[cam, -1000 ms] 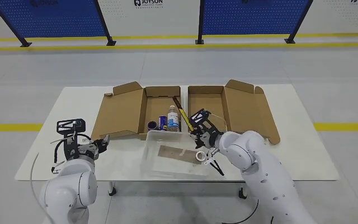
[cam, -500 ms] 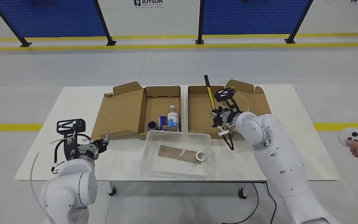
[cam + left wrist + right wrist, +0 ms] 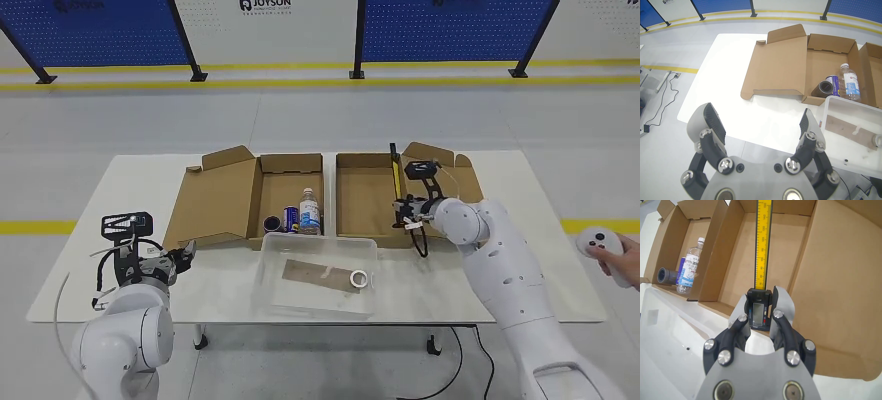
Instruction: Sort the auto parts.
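Over right box [image 3: 360, 200], caliper [image 3: 396, 172] points toward back.

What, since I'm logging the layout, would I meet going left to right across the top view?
Open left gripper, dark grey tube, blue can, clear plastic bottle, white ring, yellow digital caliper.

The right gripper [image 3: 760, 302] is clamped on the black display head of a yellow-scaled digital caliper [image 3: 762, 247]; its scale stretches over the floor of an open brown cardboard box [image 3: 787, 237]. In the neighbouring cardboard box [image 3: 666, 241] lie a clear plastic bottle [image 3: 689, 270], a blue can [image 3: 680, 271] and a dark grey tube [image 3: 665, 275]; a translucent white plastic bin [image 3: 668, 317] adjoins both boxes.
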Available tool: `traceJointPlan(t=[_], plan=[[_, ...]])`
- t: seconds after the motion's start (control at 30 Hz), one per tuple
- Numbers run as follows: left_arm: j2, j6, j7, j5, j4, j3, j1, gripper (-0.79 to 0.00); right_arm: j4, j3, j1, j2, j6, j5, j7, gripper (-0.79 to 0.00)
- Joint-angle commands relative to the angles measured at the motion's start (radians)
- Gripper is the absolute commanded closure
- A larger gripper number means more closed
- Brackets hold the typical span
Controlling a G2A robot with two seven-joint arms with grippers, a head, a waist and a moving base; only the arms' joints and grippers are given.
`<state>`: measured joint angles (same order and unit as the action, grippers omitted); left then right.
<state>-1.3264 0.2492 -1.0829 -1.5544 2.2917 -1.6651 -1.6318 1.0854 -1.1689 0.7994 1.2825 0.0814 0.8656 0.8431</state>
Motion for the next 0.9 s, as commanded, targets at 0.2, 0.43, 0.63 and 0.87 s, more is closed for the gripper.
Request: traceJointPlan(t=[0.2, 0.43, 0.63, 0.87], plan=[[0.000, 0.000, 0.000, 0.000, 0.000, 0.000, 0.000, -0.785, -0.075, 0.036, -0.054, 0.011, 0.013, -0.008, -0.006, -0.191], [0.000, 0.000, 0.000, 0.000, 0.000, 0.000, 0.000, -0.785, -0.095, 0.055, -0.073, 0.017, 0.020, -0.016, 0.001, -0.785], [0.000, 0.000, 0.000, 0.000, 0.000, 0.000, 0.000, -0.785, -0.073, 0.076, -0.082, 0.019, 0.039, 0.005, 0.013, -0.785], [0.000, 0.000, 0.000, 0.000, 0.000, 0.000, 0.000, -0.785, 0.165, 0.095, -0.041, 0.006, 0.052, 0.108, 0.094, -0.785]])
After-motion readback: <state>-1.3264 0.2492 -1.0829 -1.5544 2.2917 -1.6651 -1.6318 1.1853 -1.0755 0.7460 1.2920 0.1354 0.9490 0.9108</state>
